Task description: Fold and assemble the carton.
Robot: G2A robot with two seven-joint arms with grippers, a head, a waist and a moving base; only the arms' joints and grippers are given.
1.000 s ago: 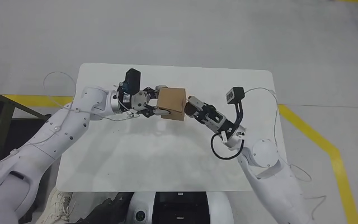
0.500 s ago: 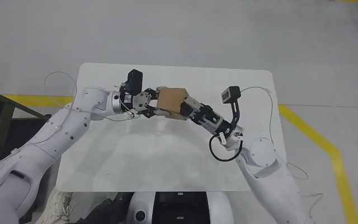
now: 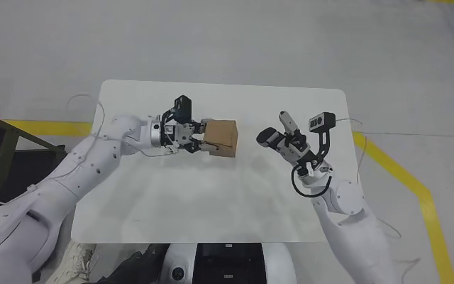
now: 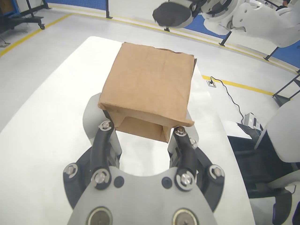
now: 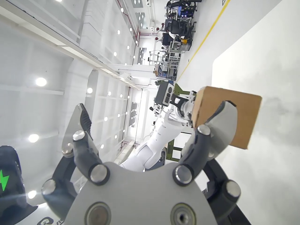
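Left claw (image 4: 140, 129) gripping carton (image 4: 147, 83), white table (image 4: 46, 118), grey floor (image 3: 284, 42)

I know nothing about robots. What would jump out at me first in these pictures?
First, the brown carton near the middle of the white table, its open end clamped in the left gripper. On the carton's other side the right gripper hangs open, apart from the carton and holding nothing.

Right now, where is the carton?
In the top view the carton is over the table, gripped at its open end by the left pincer; the open right pincer stands apart on its other side.
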